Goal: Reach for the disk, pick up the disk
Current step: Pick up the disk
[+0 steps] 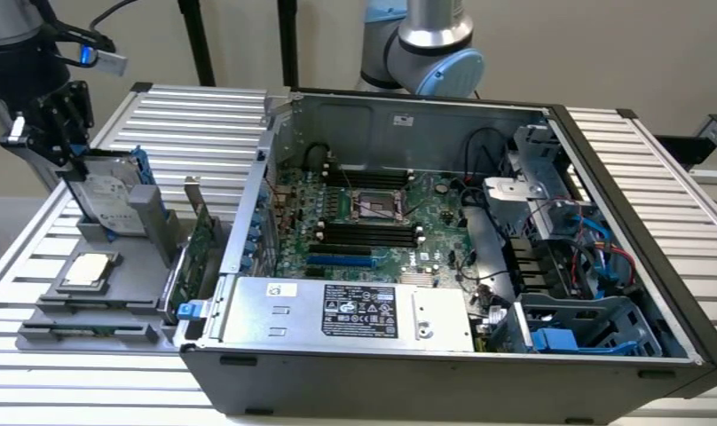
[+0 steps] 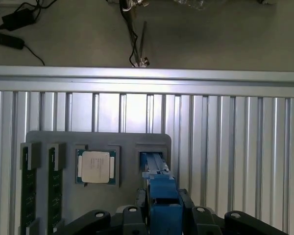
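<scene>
Our jaws stand narrow: the gripper [image 2: 161, 198] clasps the blue top rail of the disk [image 1: 106, 190], which stands on edge in the grey tray [image 1: 51, 333], directly beneath us, left of the computer case [image 1: 453, 373].

The disk [image 1: 107, 197] is a flat grey metal hard drive with a white printed label on its face and blue plastic rails along its edges. It stands on edge in the middle left of the exterior view, leaning slightly, with its lower end in a slot of a grey holder [image 1: 152, 235]. The wrist view shows its blue upper edge end-on, clamped on both sides by the gripper [image 2: 161, 199].
</scene>
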Controlling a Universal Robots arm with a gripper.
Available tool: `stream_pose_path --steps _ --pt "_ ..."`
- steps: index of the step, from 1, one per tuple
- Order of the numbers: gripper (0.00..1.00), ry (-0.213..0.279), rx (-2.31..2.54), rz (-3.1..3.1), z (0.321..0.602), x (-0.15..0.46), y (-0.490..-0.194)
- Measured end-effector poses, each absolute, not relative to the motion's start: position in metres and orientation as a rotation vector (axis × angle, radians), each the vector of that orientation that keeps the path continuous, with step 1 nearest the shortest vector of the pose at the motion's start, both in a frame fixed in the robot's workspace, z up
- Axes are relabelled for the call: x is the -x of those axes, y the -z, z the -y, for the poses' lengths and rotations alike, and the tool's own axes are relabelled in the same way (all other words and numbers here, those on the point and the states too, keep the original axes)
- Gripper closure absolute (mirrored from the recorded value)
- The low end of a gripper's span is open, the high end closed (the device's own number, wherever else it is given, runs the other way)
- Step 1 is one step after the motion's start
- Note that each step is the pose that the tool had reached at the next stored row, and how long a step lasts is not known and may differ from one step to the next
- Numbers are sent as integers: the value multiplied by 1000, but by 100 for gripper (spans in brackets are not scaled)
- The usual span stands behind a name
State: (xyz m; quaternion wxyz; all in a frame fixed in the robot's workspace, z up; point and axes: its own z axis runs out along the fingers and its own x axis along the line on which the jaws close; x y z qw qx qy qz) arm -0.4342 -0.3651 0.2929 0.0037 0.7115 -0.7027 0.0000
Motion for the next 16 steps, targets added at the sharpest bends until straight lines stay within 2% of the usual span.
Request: stream_pose_path --steps 3,5,16 --pt "62 0 -2230 2202 365 434 -293" --pt "67 0 -2230 2202 365 434 -293" --pt "67 0 -2230 2203 366 434 -293"
